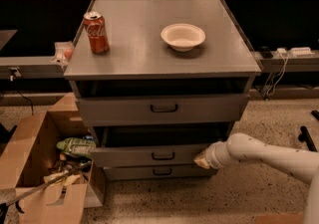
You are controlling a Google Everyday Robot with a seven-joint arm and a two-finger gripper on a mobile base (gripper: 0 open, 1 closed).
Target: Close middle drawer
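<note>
Middle drawer [124,157] is rigid sheet metal and should slide easily; push its front panel flat where the gripper [202,160] sits at the right end, grip state unclear.

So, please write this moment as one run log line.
step: close middle drawer | drawer: open | gripper: at its front's right end

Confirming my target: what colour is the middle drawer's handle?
Dark bar handle on grey middle drawer, camera view; pincer at its right end.
</note>
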